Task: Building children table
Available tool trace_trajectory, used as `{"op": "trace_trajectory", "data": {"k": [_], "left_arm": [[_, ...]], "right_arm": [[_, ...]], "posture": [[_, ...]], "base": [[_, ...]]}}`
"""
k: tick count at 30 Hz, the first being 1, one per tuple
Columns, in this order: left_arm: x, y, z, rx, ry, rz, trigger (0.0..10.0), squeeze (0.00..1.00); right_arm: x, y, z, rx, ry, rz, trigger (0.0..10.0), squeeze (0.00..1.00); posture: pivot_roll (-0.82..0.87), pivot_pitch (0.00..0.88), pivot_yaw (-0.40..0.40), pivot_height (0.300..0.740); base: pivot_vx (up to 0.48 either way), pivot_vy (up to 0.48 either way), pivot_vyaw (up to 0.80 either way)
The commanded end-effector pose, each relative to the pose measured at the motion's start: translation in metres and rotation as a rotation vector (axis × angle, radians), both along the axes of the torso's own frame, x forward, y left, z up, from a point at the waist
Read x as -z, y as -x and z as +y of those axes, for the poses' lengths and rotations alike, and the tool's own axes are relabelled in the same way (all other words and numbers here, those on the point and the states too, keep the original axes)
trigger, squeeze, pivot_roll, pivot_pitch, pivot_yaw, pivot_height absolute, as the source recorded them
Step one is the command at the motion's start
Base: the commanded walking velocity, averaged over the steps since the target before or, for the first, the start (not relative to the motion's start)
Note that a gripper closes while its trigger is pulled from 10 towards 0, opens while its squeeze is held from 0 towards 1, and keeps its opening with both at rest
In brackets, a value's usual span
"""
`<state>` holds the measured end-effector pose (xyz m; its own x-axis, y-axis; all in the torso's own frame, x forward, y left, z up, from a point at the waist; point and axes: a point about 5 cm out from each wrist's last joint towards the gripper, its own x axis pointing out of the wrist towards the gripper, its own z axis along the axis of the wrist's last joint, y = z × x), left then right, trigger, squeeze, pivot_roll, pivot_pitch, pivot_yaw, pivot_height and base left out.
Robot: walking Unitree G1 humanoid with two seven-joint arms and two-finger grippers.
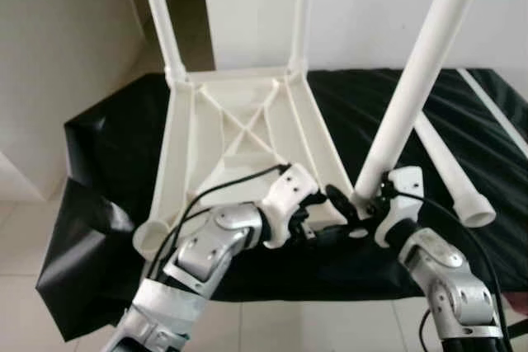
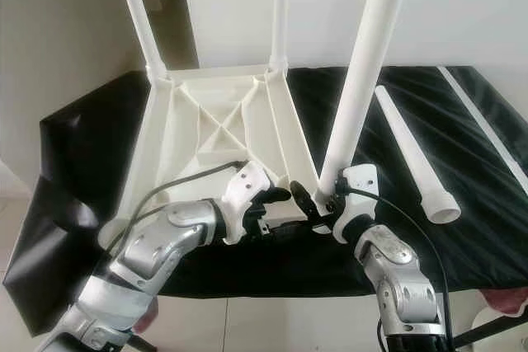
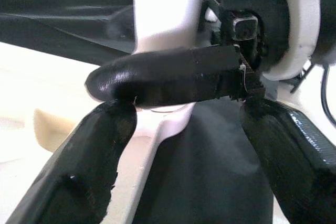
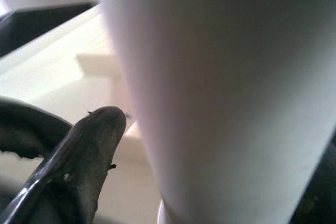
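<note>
Silver arms, black cables, seemingly rubbery claws
</note>
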<state>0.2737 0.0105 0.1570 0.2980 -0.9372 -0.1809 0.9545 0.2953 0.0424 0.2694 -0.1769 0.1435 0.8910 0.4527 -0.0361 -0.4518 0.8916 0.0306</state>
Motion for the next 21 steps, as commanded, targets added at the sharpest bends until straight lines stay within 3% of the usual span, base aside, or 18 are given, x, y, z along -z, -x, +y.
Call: {"op": "trace_trajectory", "data": {"k": [1, 4, 8, 17, 21], "left_arm": [[0.003, 0.006, 0.000, 0.078, -0.014, 0.005, 10.0, 0.00], [0.002, 0.009, 0.005, 0.140, -0.011, 0.002, 10.0, 0.00], [-0.001, 0.008, 0.012, 0.147, 0.000, -0.011, 10.0, 0.00], [-0.008, 0.011, 0.023, 0.167, 0.038, -0.010, 10.0, 0.00], [0.000, 0.025, 0.021, 0.214, -0.001, -0.041, 10.0, 0.00]], "right_arm": [[-0.003, -0.002, -0.008, -0.032, 0.018, -0.013, 10.0, 0.00], [-0.014, -0.004, -0.020, -0.101, 0.099, -0.047, 10.0, 0.00], [-0.017, -0.007, -0.024, -0.141, 0.139, -0.053, 10.0, 0.00], [-0.019, -0.011, -0.028, -0.205, 0.161, -0.047, 10.0, 0.00], [-0.018, -0.016, -0.028, -0.271, 0.186, -0.043, 10.0, 0.00]], "posture": [[-0.07, 0.000, 0.017, 0.740], [-0.07, 0.000, 0.021, 0.740], [-0.06, 0.000, 0.014, 0.740], [-0.04, 0.000, -0.004, 0.740], [-0.03, 0.000, -0.009, 0.740]], "base": [[0.000, 0.000, 0.00], [0.000, 0.000, 0.00], [0.000, 0.000, 0.00], [0.000, 0.000, 0.00], [0.000, 0.000, 0.00]]}}
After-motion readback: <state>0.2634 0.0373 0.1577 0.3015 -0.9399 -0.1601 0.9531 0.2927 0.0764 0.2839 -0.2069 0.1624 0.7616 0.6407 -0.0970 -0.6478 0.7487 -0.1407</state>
